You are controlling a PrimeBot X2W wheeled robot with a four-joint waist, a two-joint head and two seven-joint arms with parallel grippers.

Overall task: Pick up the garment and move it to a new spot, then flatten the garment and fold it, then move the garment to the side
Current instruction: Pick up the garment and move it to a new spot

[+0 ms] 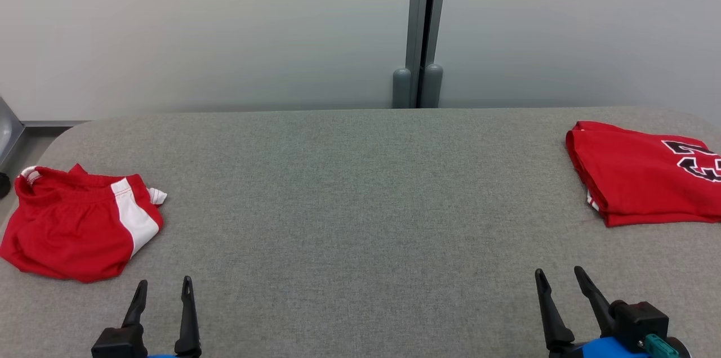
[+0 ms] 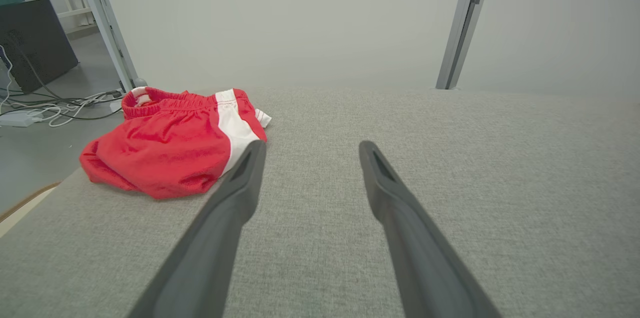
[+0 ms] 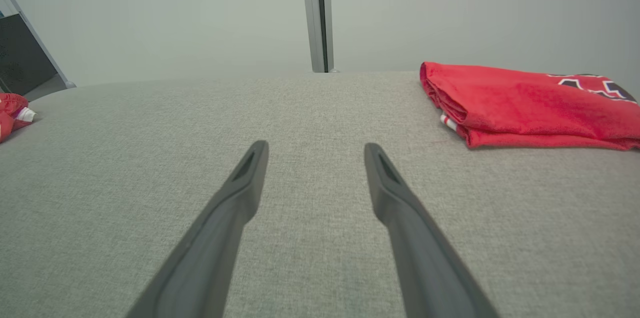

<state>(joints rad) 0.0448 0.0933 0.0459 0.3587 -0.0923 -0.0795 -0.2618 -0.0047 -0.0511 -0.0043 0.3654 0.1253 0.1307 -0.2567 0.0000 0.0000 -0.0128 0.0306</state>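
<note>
The left gripper point(image 1: 164, 283) is seen with its jaws spread wide and nothing held between them. The crumpled red shorts point(image 1: 79, 228), marked by a white side stripe, are found just ahead of those jaws and off to their left, lying on the grey cloth table point(image 1: 360, 189) clear of the fingertips. The right gripper point(image 1: 560, 273) is likewise held open and empty above bare cloth, while the folded red jersey point(image 1: 642, 178) is laid ahead of its jaws and out to their right, well apart from them and from the shorts.
</note>
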